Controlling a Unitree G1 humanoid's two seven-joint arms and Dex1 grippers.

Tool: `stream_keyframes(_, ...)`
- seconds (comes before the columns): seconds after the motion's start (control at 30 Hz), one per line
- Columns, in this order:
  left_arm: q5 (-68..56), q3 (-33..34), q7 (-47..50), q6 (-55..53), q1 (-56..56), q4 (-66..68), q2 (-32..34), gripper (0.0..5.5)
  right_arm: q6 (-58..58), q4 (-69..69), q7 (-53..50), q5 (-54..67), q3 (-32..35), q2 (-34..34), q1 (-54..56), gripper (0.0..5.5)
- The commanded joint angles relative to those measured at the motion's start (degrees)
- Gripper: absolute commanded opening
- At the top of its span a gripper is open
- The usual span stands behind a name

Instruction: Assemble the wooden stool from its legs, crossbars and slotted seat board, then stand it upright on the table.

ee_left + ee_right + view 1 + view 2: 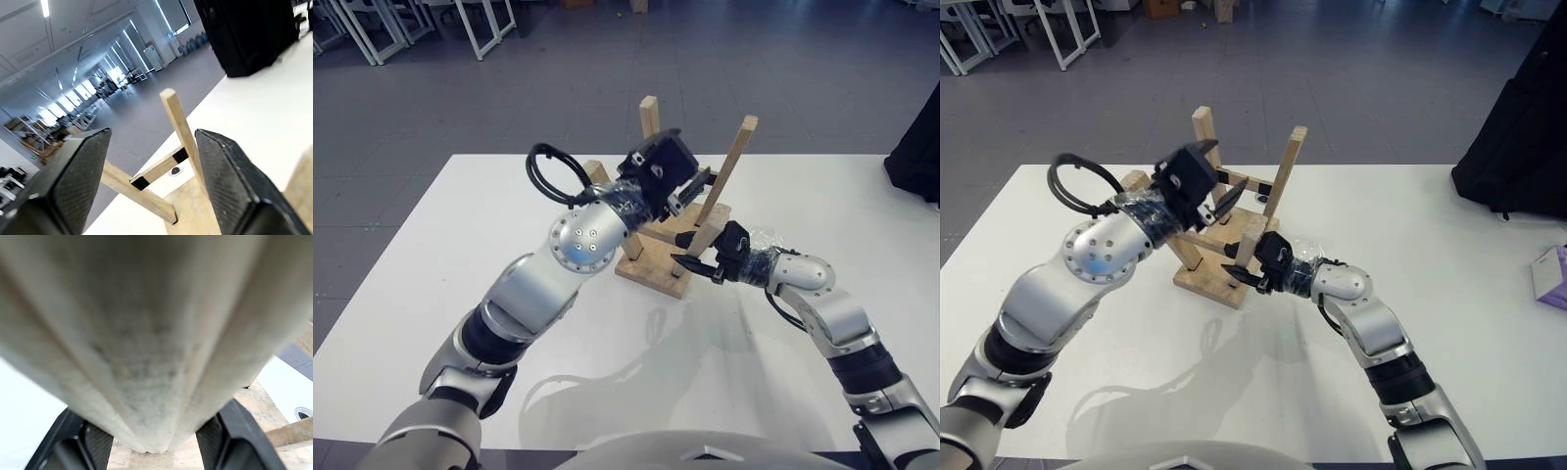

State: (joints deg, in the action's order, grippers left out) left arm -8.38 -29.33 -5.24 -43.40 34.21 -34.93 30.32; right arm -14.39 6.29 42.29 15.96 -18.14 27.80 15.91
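The wooden stool lies upside down mid-table, its seat board (pixel 653 271) flat on the white top. Two long legs (pixel 737 157) (pixel 649 115) stick up at the back, joined by a crossbar (pixel 157 168). A shorter front leg (pixel 1250 239) rises from the board's near corner, and my right gripper (pixel 1241 273) is shut on it low down, with its fingers (pixel 218 433) on either side of the wood (pixel 146 333). My left gripper (pixel 693 193) hangs open above the board between the legs. Its two dark pads (pixel 82 172) frame the far leg (pixel 179 123) without touching it.
A black bag (pixel 1518 117) stands on the table's far right corner. A purple item (pixel 1553 275) lies at the right edge. A small round disc (pixel 174 171) sits on the table behind the stool. Bare white tabletop (pixel 440 255) spreads left and in front.
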Motion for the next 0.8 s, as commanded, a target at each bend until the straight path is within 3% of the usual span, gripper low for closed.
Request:
stream_keyframes(0.03,11.02,-0.3,1.55,5.15,0.01,1.33,1.83,3.17,-9.55,-7.29,-0.87,-5.28,-2.63,3.42,-4.75,2.03)
stream_keyframes(0.17,22.36,-2.06,1.7,6.6,-0.4,1.97,4.09,3.17,-9.51,-7.42,-0.23,-5.24,-2.74,3.79,-4.26,2.03)
stream_keyframes(0.37,31.27,-16.96,-10.64,-0.62,-9.12,6.44,6.26,3.17,-9.94,-6.98,0.96,-5.25,-3.04,4.65,-3.72,2.03)
stream_keyframes(0.47,33.25,-19.33,-12.97,-2.0,-12.05,9.44,4.06,3.17,-10.27,-6.97,1.14,-5.19,-3.17,4.59,-3.01,2.03)
stream_keyframes(0.57,33.31,-16.96,-12.99,-1.42,-13.82,10.77,1.16,3.17,-12.73,-7.35,1.05,-5.61,-4.93,5.06,-3.55,2.03)
stream_keyframes(0.67,28.12,-7.73,-13.28,-2.65,-13.33,4.59,-5.17,3.17,-18.97,-13.72,4.26,-7.29,-10.41,9.19,-9.37,2.03)
stream_keyframes(0.8,23.38,2.86,-15.36,-6.05,-9.26,-1.16,-9.03,3.17,-18.03,-19.31,5.53,-8.63,-13.64,10.97,-15.66,2.03)
